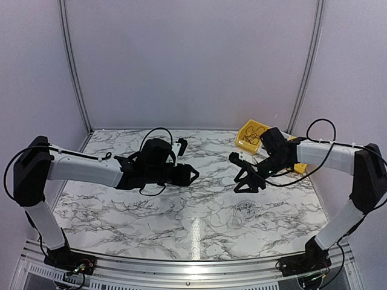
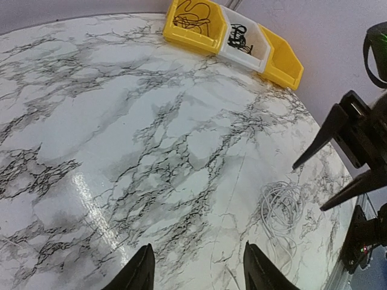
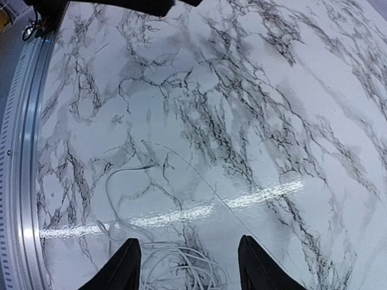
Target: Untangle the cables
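A loose tangle of thin white cable (image 1: pixel 242 211) lies on the marble table, right of centre and near the front. It shows in the left wrist view (image 2: pixel 281 208) and at the bottom of the right wrist view (image 3: pixel 181 266), with one strand looping out to the left (image 3: pixel 115 181). Thin black cables lie in a yellow bin (image 2: pixel 193 18) and a white bin (image 2: pixel 237 36). My left gripper (image 1: pixel 192 175) (image 2: pixel 198 251) is open and empty, above bare table left of the tangle. My right gripper (image 1: pixel 239 172) (image 3: pixel 188 244) is open and empty, just above the tangle's far side.
Three bins stand in a row at the back right: a yellow one (image 2: pixel 187 37), a white one (image 2: pixel 242 58) and a second yellow one (image 2: pixel 284 66) that looks empty. A metal rail (image 3: pixel 18 181) runs along the table's near edge. The right gripper's fingers (image 2: pixel 326 139) show in the left wrist view.
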`<act>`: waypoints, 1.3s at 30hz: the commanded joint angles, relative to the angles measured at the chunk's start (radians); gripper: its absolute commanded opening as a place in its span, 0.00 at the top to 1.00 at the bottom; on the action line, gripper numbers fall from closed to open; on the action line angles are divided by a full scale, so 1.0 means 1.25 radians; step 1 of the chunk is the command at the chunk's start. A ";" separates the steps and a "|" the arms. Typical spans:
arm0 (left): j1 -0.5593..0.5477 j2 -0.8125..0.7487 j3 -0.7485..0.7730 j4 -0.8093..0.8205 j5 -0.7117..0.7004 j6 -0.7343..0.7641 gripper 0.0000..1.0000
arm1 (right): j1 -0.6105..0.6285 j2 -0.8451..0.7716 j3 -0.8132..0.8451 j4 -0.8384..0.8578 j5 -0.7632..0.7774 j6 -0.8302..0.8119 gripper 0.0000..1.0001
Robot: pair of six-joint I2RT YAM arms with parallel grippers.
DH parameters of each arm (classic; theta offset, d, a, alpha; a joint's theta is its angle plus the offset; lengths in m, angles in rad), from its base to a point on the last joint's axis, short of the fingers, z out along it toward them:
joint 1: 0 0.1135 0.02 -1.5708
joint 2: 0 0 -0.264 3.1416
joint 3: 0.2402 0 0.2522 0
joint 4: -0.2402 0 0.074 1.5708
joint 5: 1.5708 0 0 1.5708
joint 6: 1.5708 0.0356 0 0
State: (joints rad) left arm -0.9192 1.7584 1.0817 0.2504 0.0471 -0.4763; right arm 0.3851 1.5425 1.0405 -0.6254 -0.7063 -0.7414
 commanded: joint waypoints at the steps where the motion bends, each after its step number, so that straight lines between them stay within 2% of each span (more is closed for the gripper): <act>1: 0.003 0.000 0.025 -0.073 -0.128 -0.027 0.47 | 0.059 0.032 0.023 0.027 -0.010 -0.001 0.43; 12: 0.019 -0.114 -0.064 -0.041 -0.338 -0.073 0.44 | 0.196 0.274 0.122 0.073 -0.008 0.028 0.39; 17: 0.018 -0.144 -0.058 -0.038 -0.351 -0.041 0.44 | 0.226 0.331 0.142 0.095 -0.013 0.055 0.40; 18: 0.018 -0.146 -0.057 -0.038 -0.349 -0.040 0.44 | 0.227 0.342 0.150 0.095 -0.021 0.058 0.42; 19: 0.018 -0.146 -0.057 -0.038 -0.347 -0.039 0.44 | 0.227 0.351 0.157 0.093 -0.027 0.061 0.49; 21: 0.018 -0.145 -0.054 -0.038 -0.338 -0.032 0.44 | 0.228 0.361 0.170 0.086 -0.029 0.070 0.67; 23: 0.018 -0.144 -0.049 -0.038 -0.330 -0.018 0.45 | 0.228 0.354 0.183 0.057 -0.032 0.062 0.90; 24: 0.017 -0.143 -0.047 -0.037 -0.328 -0.009 0.45 | 0.228 0.343 0.190 0.040 -0.031 0.057 0.99; 31: 0.017 -0.146 -0.044 -0.019 -0.322 0.042 0.45 | 0.226 0.139 0.283 -0.077 -0.041 0.064 1.00; 33: 0.017 -0.157 -0.036 -0.017 -0.321 0.095 0.45 | 0.224 0.074 0.317 -0.080 -0.035 0.090 1.00; 37: 0.004 -0.265 -0.030 -0.021 -0.395 0.215 0.46 | 0.223 0.010 0.406 -0.080 0.001 0.161 1.00; 39: 0.000 -0.317 -0.060 0.014 -0.373 0.230 0.44 | 0.222 -0.008 0.455 -0.080 0.007 0.194 1.00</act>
State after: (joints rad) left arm -0.9077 1.5204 1.0103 0.1944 -0.3912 -0.3130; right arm 0.6647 1.5711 1.5116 -0.6956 -0.7185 -0.6018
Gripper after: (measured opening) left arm 0.546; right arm 0.023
